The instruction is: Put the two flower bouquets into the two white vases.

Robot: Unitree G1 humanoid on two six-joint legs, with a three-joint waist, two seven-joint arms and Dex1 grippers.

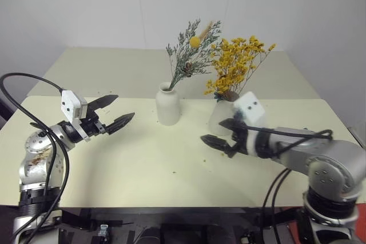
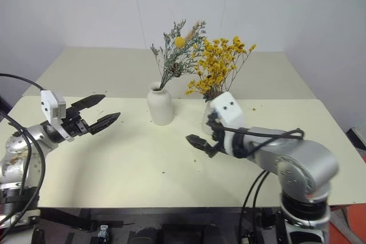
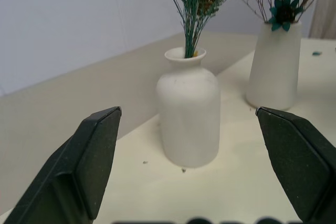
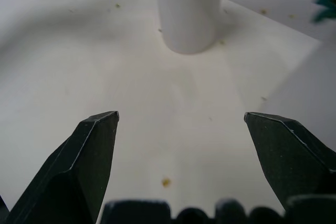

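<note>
So on the left, the left end effector [image 1: 116,112] hovers over the cream counter [image 1: 143,170], fingers spread wide apart and holding nothing. Next over, the bottle-shaped vase [image 1: 168,104] stands upright with the grey-green sprig [image 1: 190,55] already in its neck. Just beside it sits the tapered vase [image 3: 275,64], carrying the bushy yellow bunch [image 1: 237,61]. In front of that vase, the right end effector [image 1: 220,135] hangs well above the counter, fingers also wide apart and empty.
</note>
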